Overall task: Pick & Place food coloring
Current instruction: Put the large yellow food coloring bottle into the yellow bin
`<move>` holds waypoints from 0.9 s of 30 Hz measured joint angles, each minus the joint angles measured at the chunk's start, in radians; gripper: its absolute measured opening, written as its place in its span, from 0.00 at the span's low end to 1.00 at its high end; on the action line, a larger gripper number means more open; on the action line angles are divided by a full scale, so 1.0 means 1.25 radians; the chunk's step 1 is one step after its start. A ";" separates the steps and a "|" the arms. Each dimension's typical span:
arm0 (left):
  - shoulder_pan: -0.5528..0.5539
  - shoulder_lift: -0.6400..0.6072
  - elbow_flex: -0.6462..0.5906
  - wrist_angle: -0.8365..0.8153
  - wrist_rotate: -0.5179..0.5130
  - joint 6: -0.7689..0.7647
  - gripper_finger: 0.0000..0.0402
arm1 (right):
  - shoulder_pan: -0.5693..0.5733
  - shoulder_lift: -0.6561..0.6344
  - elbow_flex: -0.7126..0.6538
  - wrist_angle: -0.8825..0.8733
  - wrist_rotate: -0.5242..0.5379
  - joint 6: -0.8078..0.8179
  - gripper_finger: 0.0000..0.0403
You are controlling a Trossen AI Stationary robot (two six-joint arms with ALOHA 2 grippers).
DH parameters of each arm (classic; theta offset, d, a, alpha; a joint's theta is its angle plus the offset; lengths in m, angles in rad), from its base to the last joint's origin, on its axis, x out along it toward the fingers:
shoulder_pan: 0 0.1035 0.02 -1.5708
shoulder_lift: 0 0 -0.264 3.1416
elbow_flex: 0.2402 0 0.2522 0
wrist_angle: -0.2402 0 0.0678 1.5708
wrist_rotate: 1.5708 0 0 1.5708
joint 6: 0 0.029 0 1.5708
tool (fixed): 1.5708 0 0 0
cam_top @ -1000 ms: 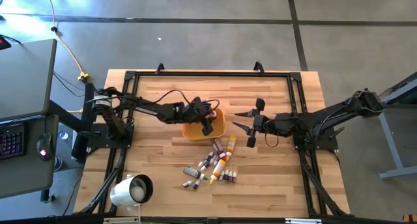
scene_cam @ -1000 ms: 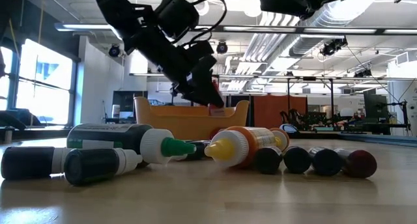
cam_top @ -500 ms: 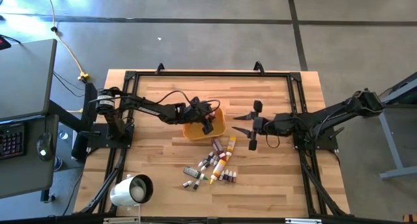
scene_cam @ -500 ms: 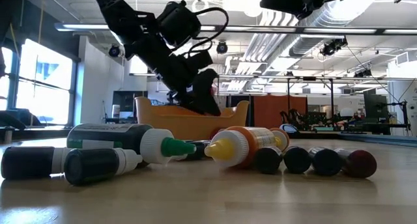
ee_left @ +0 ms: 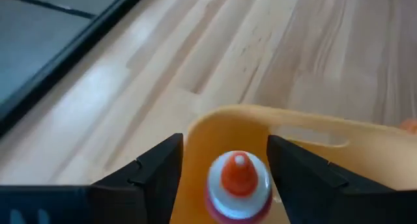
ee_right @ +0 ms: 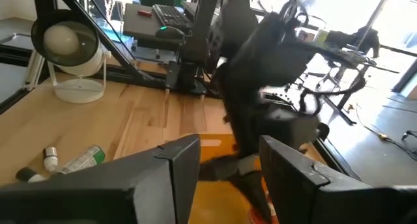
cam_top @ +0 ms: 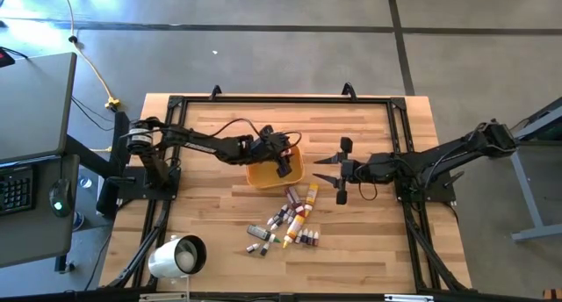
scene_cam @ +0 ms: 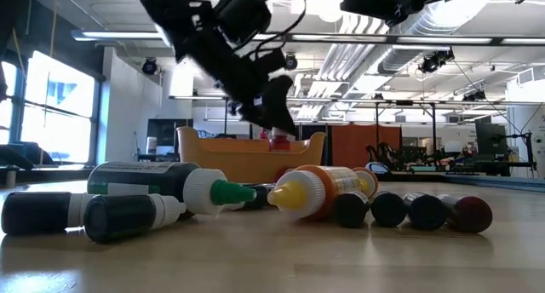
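The left tool (ee_left: 225, 168) stands wide above the orange tray (cam_top: 263, 176), a red-tipped bottle (ee_left: 238, 182) loose between its fingers; beside it, most bottles (cam_top: 290, 223) await on the tabletop (cam_top: 369, 240).

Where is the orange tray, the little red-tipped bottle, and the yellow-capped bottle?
orange tray (cam_top: 296, 172): high view, on its right wall.
red-tipped bottle (ee_left: 238, 177): left wrist view, on its cap.
yellow-capped bottle (scene_cam: 298, 193): low view, on its yellow cap.

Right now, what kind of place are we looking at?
Probably a robotics lab or workshop in an industrial hall. The low view shows exposed ceiling ducts, the high view a bare concrete floor and a desk with a keyboard beside the wooden table.
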 joint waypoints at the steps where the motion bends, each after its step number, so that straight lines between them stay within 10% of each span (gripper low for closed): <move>1: 0.000 -0.003 0.022 -0.027 -0.011 0.012 0.55 | 0.000 0.000 0.000 -0.004 -0.004 0.000 0.38; 16: 0.000 -0.046 0.538 -0.754 0.064 0.024 0.55 | -0.002 0.124 0.000 -0.061 -0.249 -0.077 0.38; 27: -0.071 -0.146 0.774 -1.006 0.021 0.004 0.55 | -0.002 0.330 0.134 -0.264 -0.350 -0.022 0.38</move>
